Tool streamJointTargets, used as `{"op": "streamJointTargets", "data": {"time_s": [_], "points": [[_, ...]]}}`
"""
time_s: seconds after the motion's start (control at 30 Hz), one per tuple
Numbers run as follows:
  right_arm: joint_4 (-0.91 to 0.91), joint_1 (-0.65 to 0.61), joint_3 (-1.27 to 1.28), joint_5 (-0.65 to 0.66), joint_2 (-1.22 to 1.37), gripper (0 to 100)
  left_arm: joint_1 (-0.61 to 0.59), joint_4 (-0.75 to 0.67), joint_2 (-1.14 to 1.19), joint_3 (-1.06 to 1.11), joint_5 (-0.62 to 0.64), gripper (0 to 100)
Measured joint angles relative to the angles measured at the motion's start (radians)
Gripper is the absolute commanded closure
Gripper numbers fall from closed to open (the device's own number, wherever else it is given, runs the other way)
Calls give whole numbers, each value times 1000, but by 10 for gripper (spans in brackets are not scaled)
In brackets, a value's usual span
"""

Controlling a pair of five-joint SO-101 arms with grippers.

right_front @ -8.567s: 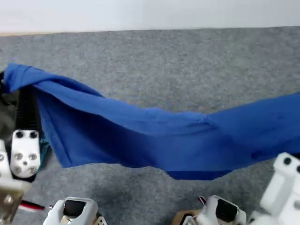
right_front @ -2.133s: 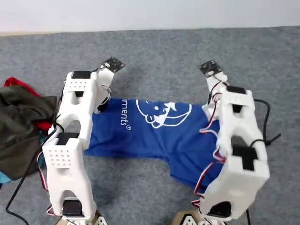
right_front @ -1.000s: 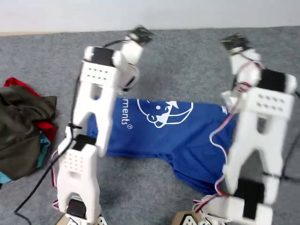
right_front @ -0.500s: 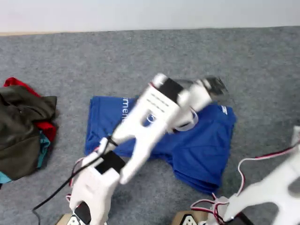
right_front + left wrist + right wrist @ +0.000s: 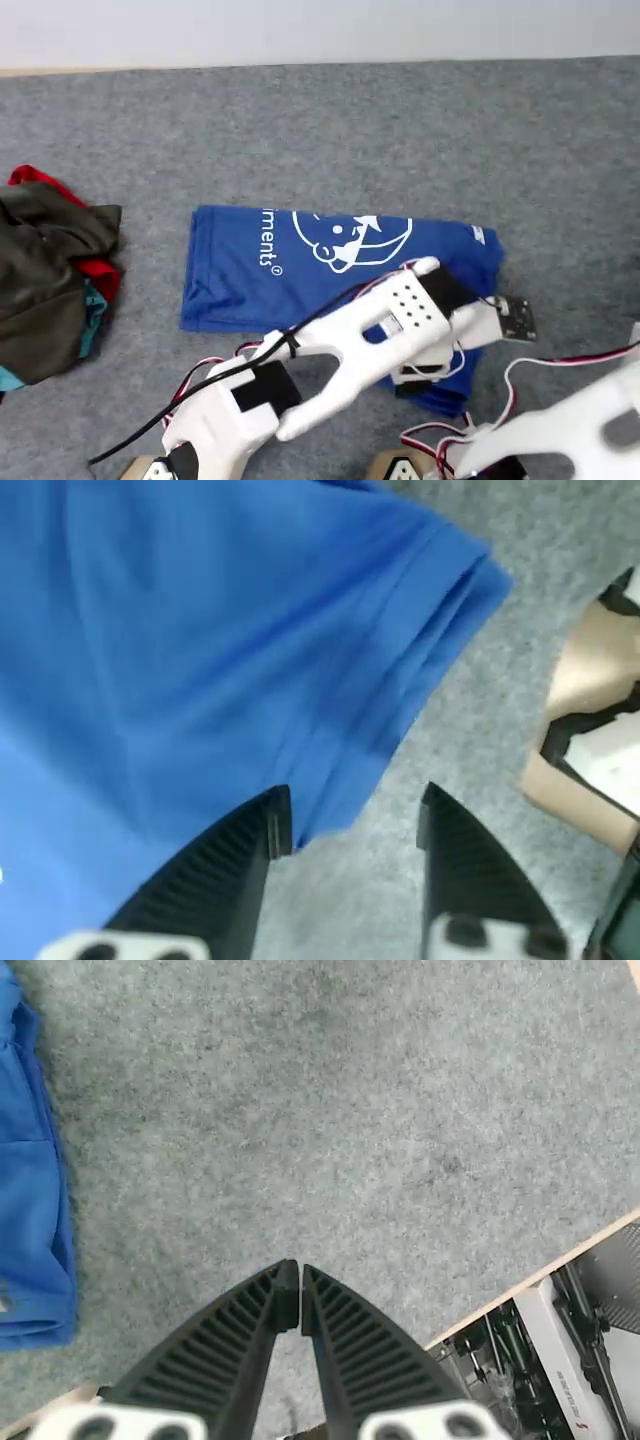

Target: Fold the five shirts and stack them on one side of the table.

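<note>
Both arms have left the far corners of the blue shirt (image 5: pixel 300 270). The left gripper (image 5: pixel 355 810) has swung across to the shirt's near right corner, while the right gripper (image 5: pixel 300 1270) has drawn back to the near right, over bare table (image 5: pixel 400 130). In the left wrist view the fingers stand apart, astride the layered hem, which lies just beside one fingertip but is not yet pinched. The right fingers are pressed together on nothing. The shirt lies flat at the centre, print upward, its far half doubled under. The pile of unfolded shirts (image 5: pixel 50 270) waits at the left edge. Spreading appears complete, and the next fold probably starts from this corner, with four garments remaining.
</note>
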Motion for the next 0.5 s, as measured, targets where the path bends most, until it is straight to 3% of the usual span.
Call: {"op": "streamJointTargets", "data": {"time_s": [0.33, 0.5], "points": [[0, 2, 49, 0, -95, 989, 14, -91, 74, 26, -8, 773], [0, 2, 49, 0, -143, 989, 14, -117, 121, 14, -11, 851]]}}
